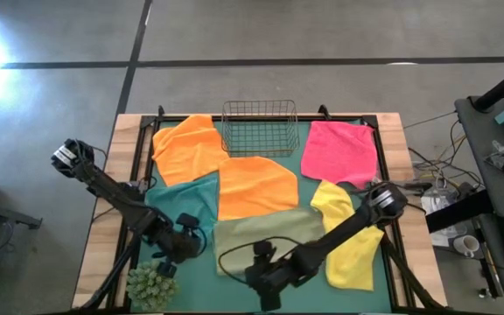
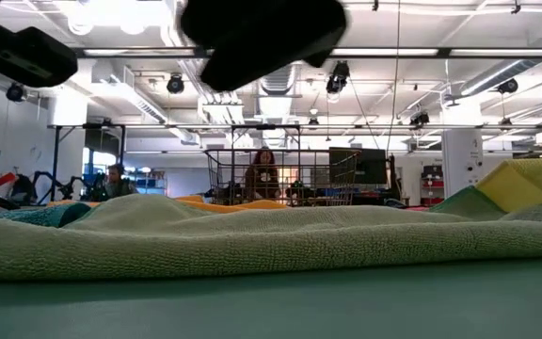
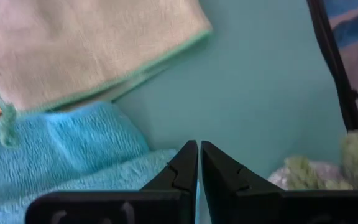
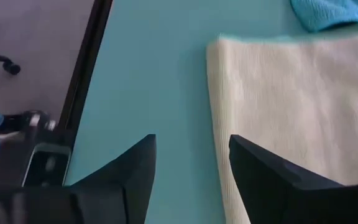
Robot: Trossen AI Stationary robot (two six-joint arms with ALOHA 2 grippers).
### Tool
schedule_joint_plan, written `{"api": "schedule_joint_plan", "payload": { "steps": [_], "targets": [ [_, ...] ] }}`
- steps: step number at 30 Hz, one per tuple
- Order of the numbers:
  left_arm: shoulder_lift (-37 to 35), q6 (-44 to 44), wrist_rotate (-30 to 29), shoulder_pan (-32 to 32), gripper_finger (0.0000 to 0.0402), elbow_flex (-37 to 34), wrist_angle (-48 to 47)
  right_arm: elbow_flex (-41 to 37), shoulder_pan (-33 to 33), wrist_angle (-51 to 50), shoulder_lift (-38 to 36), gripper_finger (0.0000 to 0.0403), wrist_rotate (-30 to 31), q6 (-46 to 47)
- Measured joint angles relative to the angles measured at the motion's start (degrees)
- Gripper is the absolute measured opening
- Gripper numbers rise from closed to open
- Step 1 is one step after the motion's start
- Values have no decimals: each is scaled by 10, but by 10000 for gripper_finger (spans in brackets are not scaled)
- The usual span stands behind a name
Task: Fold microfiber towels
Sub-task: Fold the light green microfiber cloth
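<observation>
Six towels lie flat on the green mat (image 1: 234, 284): two orange ones (image 1: 191, 144) (image 1: 256, 185), a pink one (image 1: 339, 153), a yellow one (image 1: 348, 241), a teal one (image 1: 186, 199) and a pale olive one (image 1: 265, 232), several of them overlapping. My left gripper (image 3: 199, 155) is shut and empty above the teal towel's near edge (image 3: 61, 162). My right gripper (image 4: 191, 155) is open and empty above the mat, just off the olive towel's near edge (image 4: 215, 93). In the low view the olive towel (image 2: 252, 240) fills the foreground.
A wire basket (image 1: 261, 127) stands at the far middle of the table. A green spiky plant ball (image 1: 151, 284) sits at the near left corner, close to my left gripper. Bare mat lies along the near edge. People (image 2: 264, 174) show in the room behind.
</observation>
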Motion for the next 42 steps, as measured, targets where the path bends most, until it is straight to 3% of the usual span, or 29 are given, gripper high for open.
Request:
{"api": "schedule_joint_plan", "payload": {
  "steps": [14, 25, 38, 42],
  "targets": [
    [-1, -17, -19, -19, 5, 5, -37, 173, -33, -14, 141, 178, 11, -115],
    [-1, -16, -21, -19, 5, 5, -43, 190, -47, -2, 179, 176, -6, -150],
    [-1, -17, -30, -19, 5, 4, -70, 189, -75, 18, 202, 175, -10, -124],
    [-1, -17, -30, -19, 5, 4, -71, 189, -74, 19, 203, 153, -10, -112]
  ]
}}
